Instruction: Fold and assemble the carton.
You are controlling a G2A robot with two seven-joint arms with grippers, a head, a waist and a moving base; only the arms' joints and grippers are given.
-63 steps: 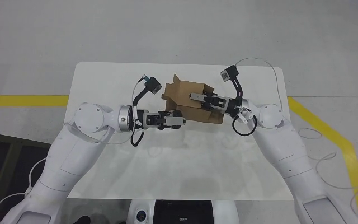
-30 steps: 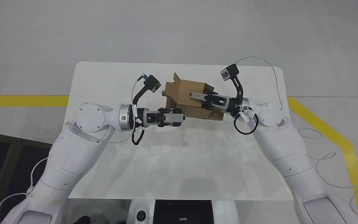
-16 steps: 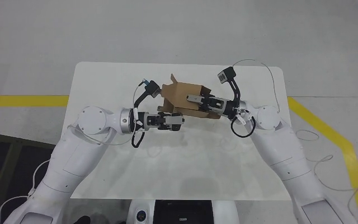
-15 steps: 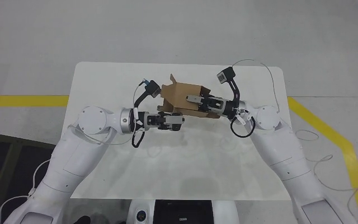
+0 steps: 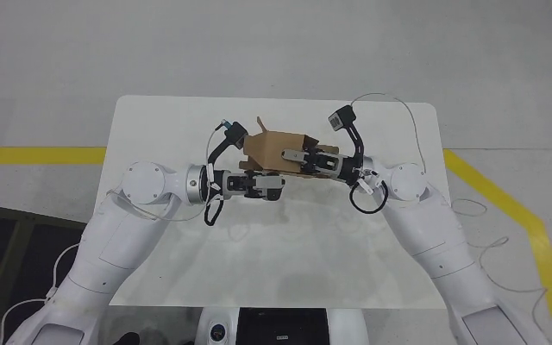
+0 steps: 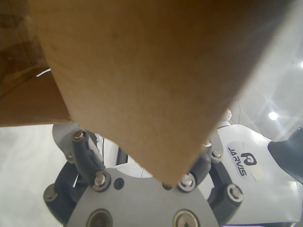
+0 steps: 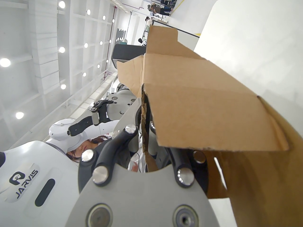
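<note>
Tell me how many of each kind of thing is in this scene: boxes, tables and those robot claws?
Cardboard carton: 1
White table: 1
Grippers: 2, the left gripper and the right gripper
Total: 4

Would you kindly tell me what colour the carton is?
The carton is plain brown cardboard, clearest in the right wrist view.
</note>
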